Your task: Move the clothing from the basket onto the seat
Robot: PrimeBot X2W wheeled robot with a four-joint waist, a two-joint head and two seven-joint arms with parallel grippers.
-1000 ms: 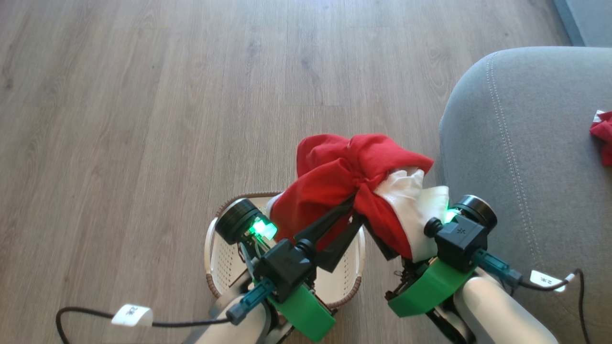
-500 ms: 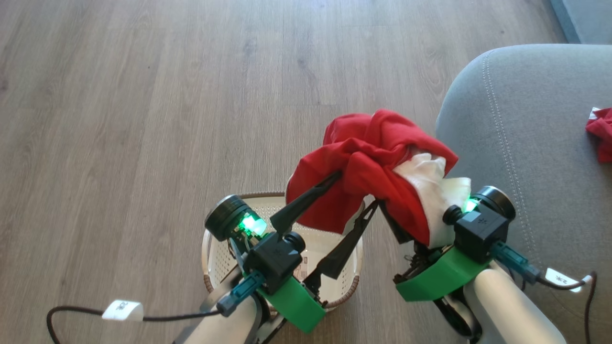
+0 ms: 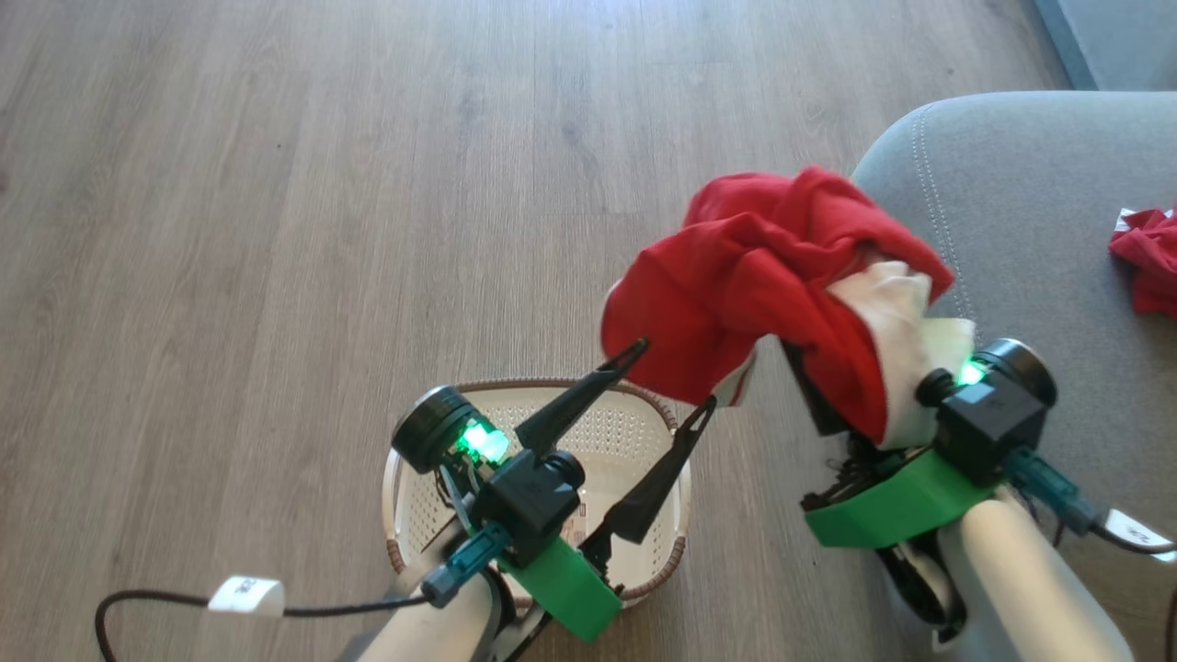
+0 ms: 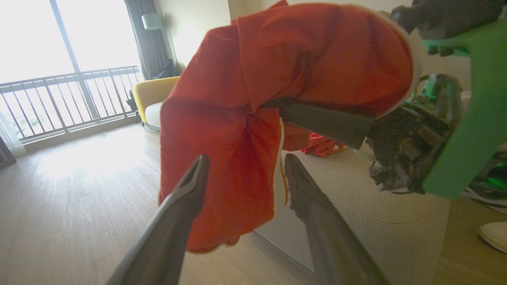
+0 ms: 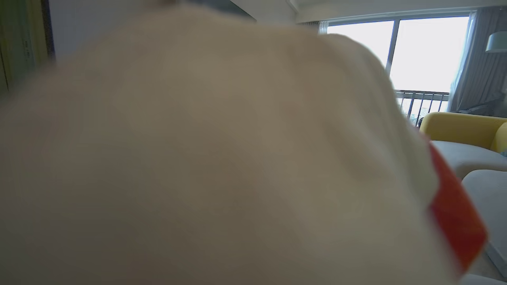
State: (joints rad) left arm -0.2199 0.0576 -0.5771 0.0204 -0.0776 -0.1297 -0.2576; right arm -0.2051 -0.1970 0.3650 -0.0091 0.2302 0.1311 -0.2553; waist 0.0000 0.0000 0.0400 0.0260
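Note:
A bright red garment with white trim [image 3: 754, 276] hangs bunched over my right gripper [image 3: 818, 405], which is shut on it with its fingers mostly buried in the cloth. It is in the air between the basket [image 3: 607, 432] and the grey seat [image 3: 1030, 211], at the seat's near corner. My left gripper [image 3: 671, 379] stands open above the basket, fingertips just short of the garment's [image 4: 237, 126] lower edge. A second red garment [image 3: 1145, 267] lies on the seat at the right edge. White fabric [image 5: 198, 158] covers the right wrist view, with a red edge [image 5: 455, 225].
Wood floor [image 3: 276, 230] spreads to the left and beyond the basket. A yellow armchair [image 4: 152, 93] stands by the balcony window. A white shoe [image 4: 493, 235] shows on the floor at the right. Cables trail from both wrists.
My left gripper has opened and let go of the red garment, staying over the basket. The right arm has carried the garment rightward and up toward the seat.

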